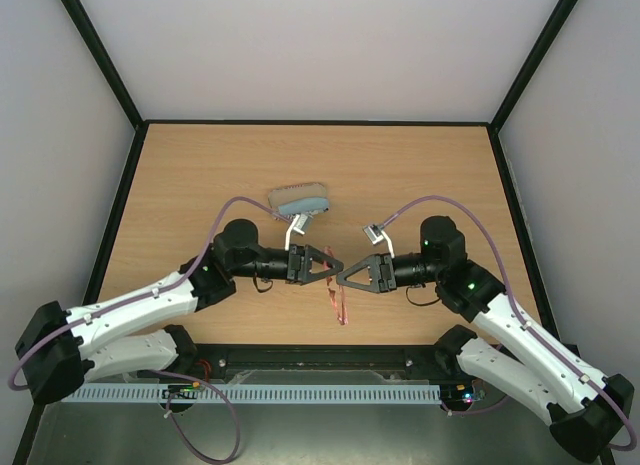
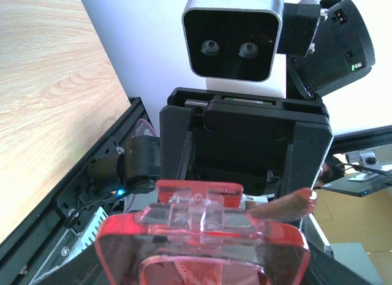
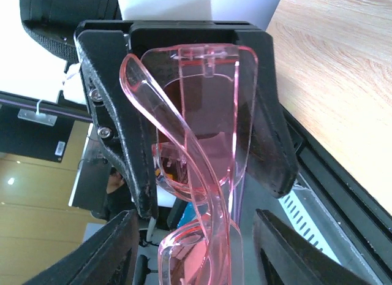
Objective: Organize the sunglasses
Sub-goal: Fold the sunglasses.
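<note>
Sunglasses (image 1: 339, 301), red-tinted, hang above the worktop (image 1: 200, 185) near its front edge, between both arms. Left pincer (image 1: 334, 267) is closed on the frame. Right pincer (image 1: 347, 276) is spread wide, fingers (image 3: 119, 251) on either side and apart from the glasses. Oblong case (image 1: 300, 198) lies behind.

The sunglasses (image 1: 338, 303), translucent red-pink frame with red-tinted lenses, hang raised above the table (image 1: 200, 185) just below the top view's centre, 1 temple arm slanting across the lens.
</note>
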### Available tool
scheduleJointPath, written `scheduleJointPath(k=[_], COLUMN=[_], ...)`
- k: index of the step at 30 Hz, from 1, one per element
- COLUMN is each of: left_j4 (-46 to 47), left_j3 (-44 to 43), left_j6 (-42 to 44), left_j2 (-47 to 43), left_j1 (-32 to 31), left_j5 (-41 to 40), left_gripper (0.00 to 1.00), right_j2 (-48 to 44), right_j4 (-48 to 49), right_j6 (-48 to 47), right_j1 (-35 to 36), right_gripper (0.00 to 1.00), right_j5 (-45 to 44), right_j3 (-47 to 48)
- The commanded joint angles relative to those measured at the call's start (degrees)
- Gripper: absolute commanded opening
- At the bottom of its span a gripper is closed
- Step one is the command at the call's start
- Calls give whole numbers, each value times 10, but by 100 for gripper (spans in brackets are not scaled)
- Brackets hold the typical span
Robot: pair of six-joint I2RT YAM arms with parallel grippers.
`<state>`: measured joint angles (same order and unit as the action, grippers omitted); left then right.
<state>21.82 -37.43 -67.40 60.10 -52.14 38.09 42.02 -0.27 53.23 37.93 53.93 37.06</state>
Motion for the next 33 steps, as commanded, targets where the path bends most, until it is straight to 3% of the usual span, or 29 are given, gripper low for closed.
scheduleJointPath(k=[1,17,33], left_j4=[69,171,196], left_j3=[11,30,41], left_j6=[-26,-79,-87], left_j2=[10,43,57], left_j1=[4,3,3], left_j5=[30,57,58], left_gripper=[44,44,44], right_j2=[-8,-17,-11], right_j4=[8,-45,-37], right_j6=[2,-33,-32], right_j1=[-1,-1,-1], right_gripper=[50,42,30], right_j5=[30,28,28], right_j3=[-5,-12,-11])
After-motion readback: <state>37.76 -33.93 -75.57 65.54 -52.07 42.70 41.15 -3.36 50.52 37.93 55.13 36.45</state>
